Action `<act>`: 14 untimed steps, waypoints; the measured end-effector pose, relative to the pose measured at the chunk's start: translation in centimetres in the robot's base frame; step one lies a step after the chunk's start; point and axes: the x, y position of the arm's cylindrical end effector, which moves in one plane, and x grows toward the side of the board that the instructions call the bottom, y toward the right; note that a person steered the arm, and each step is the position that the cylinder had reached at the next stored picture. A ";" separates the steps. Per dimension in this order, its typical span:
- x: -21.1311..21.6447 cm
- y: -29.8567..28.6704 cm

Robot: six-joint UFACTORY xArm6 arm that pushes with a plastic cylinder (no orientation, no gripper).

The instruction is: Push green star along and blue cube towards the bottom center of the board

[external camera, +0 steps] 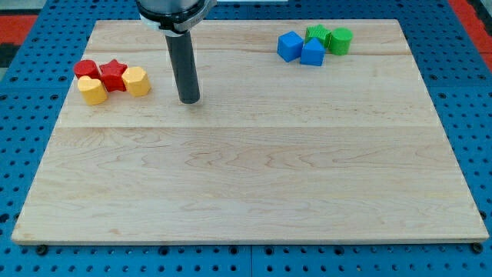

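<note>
Camera view: the pale wooden surface (pixel 254 169) is seen on a blue pegboard (pixel 23 115). No hand is fitted; my tip (pixel 189 100) is set down in the upper left part, just right of a cluster made of a red block (pixel 86 68), red star (pixel 114 75), yellow heart-shaped block (pixel 92 91) and yellow hexagonal block (pixel 136 81). At the view's top right, well apart from my tip, the green star (pixel 317 34) is found touching the blue cube (pixel 290 46), a second blue block (pixel 312 53) and a green cylinder (pixel 340 40).

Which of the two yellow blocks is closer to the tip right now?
The yellow block on the right of the red-and-yellow cluster, right of the red star. It is nearer my tip than the yellow heart.
</note>
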 end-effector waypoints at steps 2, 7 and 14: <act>1.2 5.8; -15.5 23.0; -11.1 -1.0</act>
